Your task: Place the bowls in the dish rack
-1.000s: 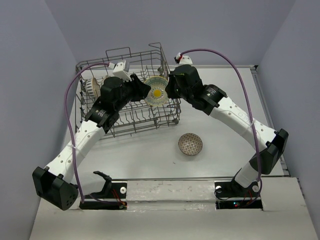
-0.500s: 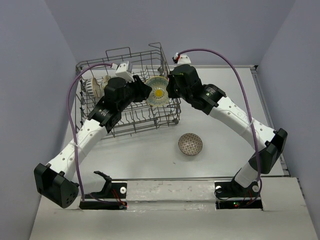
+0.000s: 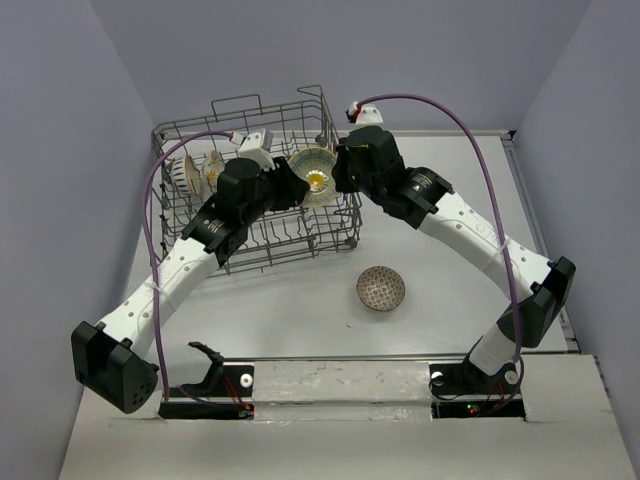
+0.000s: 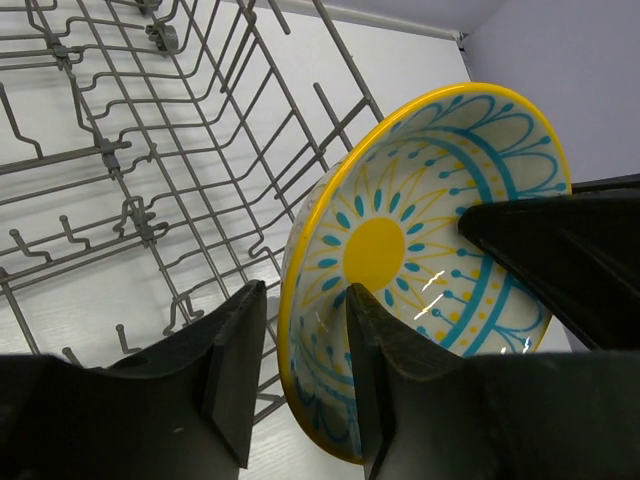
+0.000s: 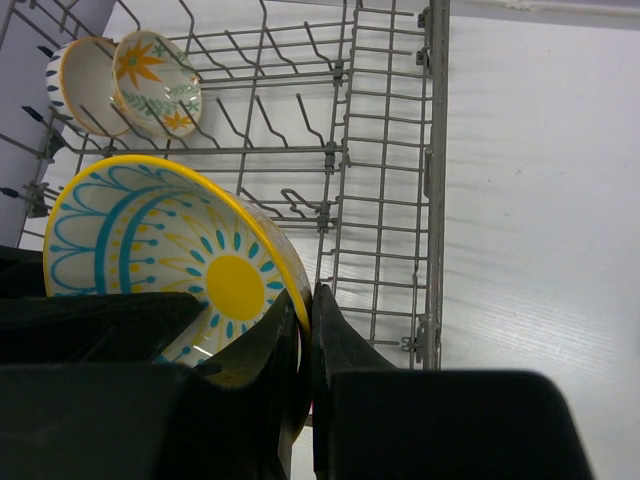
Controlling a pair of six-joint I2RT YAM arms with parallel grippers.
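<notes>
So here's where we're at: the yellow-rimmed bowl (image 4: 420,250) is up on edge over the near-right part of the dish rack (image 3: 250,240), between both arms, not yet down in the tines. The right gripper (image 5: 302,297) has its fingers pinched on the rim, one inside and one outside. The left gripper (image 4: 305,300) straddles the rim on the other side. From the left wrist view there looks to be a sliver of gap on the outer finger, so we'd call it spread and not clamped, though the angle isn't great.

Progress-wise, two bowls already stand in the far-left corner of the rack: a flower bowl (image 5: 158,88) and a cream-coloured bowl (image 5: 85,85) right beside it. The brown-patterned bowl (image 3: 381,288) sits on the table (image 3: 300,310), well apart from the rack. That's four bowls we can spot. So we'd say roughly halfway: seat this one, then go fetch the brown one.
</notes>
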